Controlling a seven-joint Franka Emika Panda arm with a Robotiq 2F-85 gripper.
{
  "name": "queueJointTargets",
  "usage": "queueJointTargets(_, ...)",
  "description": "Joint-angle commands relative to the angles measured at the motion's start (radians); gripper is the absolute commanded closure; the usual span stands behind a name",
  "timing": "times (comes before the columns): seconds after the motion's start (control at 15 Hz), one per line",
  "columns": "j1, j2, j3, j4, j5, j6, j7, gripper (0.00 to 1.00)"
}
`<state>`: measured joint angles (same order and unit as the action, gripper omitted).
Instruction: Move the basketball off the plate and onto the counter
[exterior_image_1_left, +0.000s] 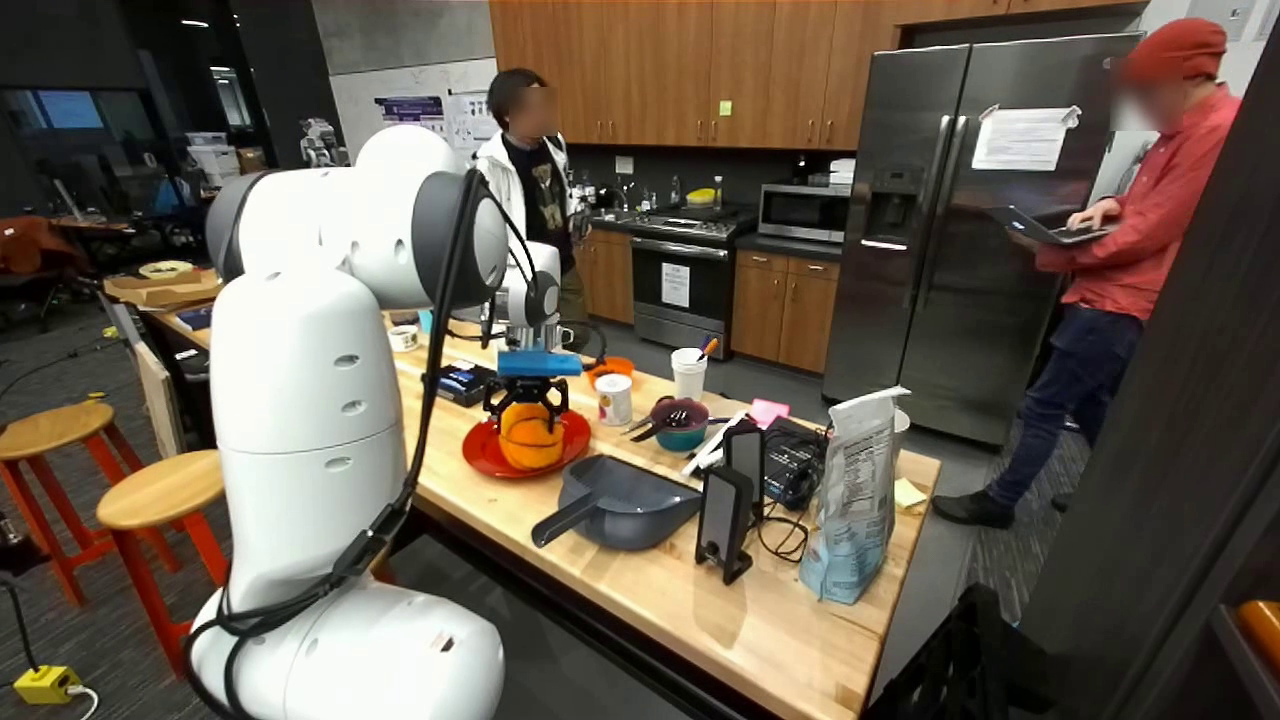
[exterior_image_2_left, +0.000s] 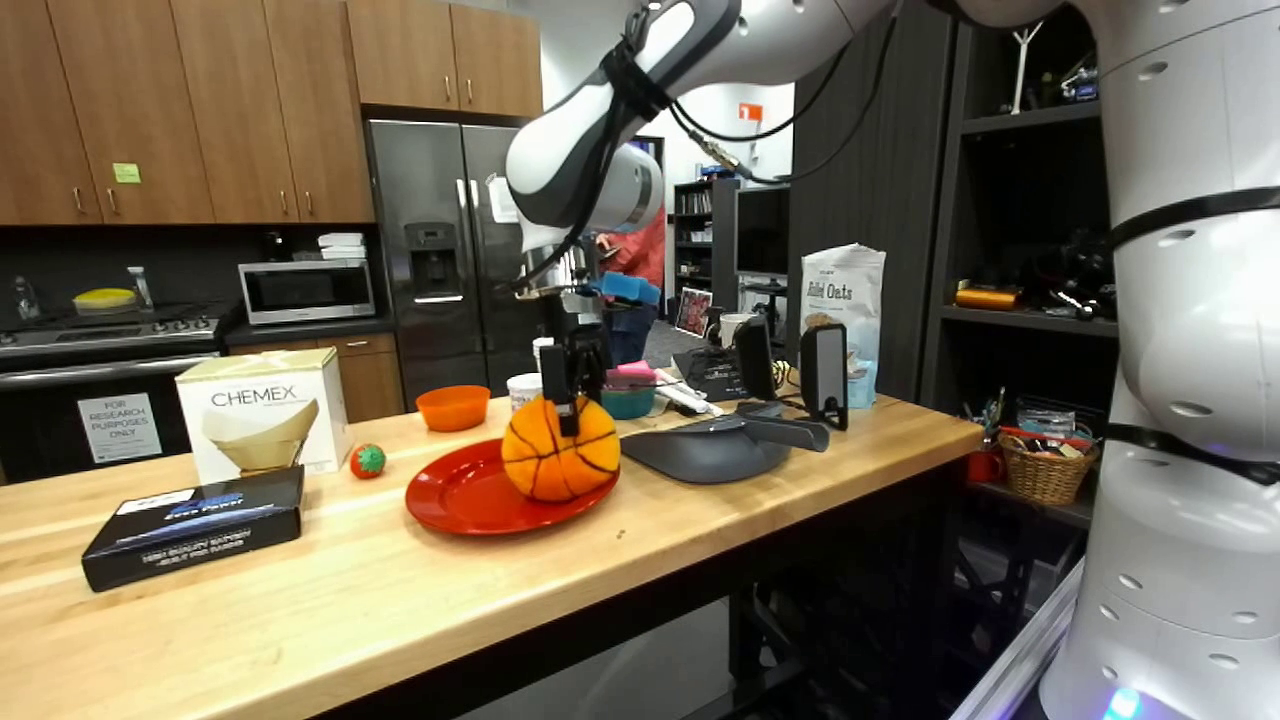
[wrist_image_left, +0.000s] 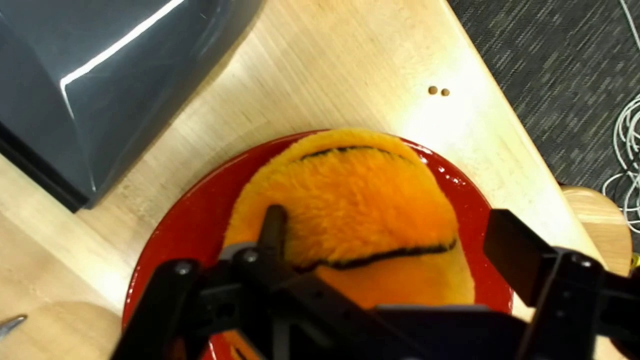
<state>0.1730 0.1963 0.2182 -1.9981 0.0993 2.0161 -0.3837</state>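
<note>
The basketball (exterior_image_1_left: 532, 452) is a fuzzy orange ball with black lines. It sits on the red plate (exterior_image_1_left: 480, 448), toward the plate's right side in an exterior view, where ball (exterior_image_2_left: 556, 472) and plate (exterior_image_2_left: 460, 495) both show. The plate lies on the light-wood counter (exterior_image_2_left: 330, 610). My gripper (exterior_image_1_left: 525, 415) points down over the ball with its fingers spread on either side of the ball's upper part. In the wrist view, one finger overlaps the ball (wrist_image_left: 360, 200) and the other stands apart from it, with red plate showing between. The lower ball is partly hidden by the gripper.
A dark grey dustpan (exterior_image_1_left: 625, 505) lies close beside the plate. Speakers (exterior_image_1_left: 722, 520) and an oats bag (exterior_image_1_left: 850, 500) stand beyond it. A black box (exterior_image_2_left: 195, 525), Chemex box (exterior_image_2_left: 265, 410), small red-green ball (exterior_image_2_left: 367, 461) and orange bowl (exterior_image_2_left: 453, 408) are on the plate's other side.
</note>
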Motion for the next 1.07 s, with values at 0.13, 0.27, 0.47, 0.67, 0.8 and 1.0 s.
queueJointTargets(0.13, 0.004, -0.006, -0.006, -0.023, -0.046, 0.037, 0.032, 0.00)
queueJointTargets(0.27, 0.005, -0.005, -0.007, -0.024, -0.065, 0.058, 0.056, 0.02)
queueJointTargets(0.47, 0.005, -0.003, -0.008, -0.024, -0.083, 0.072, 0.078, 0.29)
queueJointTargets(0.67, 0.005, -0.003, -0.008, -0.027, -0.096, 0.082, 0.089, 0.51)
queueJointTargets(0.8, 0.005, -0.004, -0.007, -0.027, -0.098, 0.083, 0.092, 0.66)
queueJointTargets(1.0, 0.004, -0.006, -0.007, -0.029, -0.096, 0.086, 0.096, 0.84)
